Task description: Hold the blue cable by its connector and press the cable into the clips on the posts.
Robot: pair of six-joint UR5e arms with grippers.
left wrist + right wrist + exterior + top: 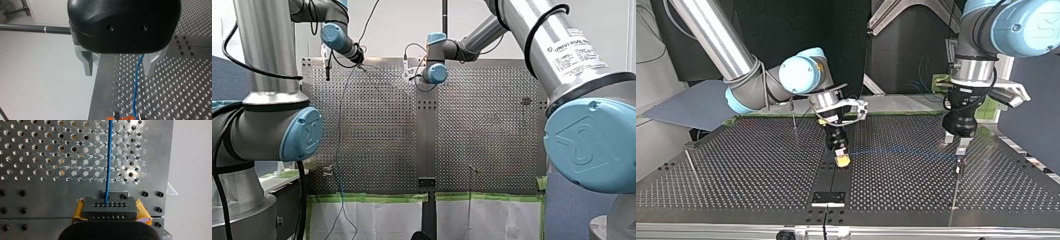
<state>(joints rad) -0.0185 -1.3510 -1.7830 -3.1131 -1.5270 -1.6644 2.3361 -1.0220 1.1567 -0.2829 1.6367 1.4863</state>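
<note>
Wrist views alone show my right pincer pinching the connector, my left pincer spread.

2 arms, 1 blue cable, 1 perforated table

My right gripper is clamping the connector between its yellow pads. The blue cable is running straight ahead from the connector, passing over the perforated table.
</note>
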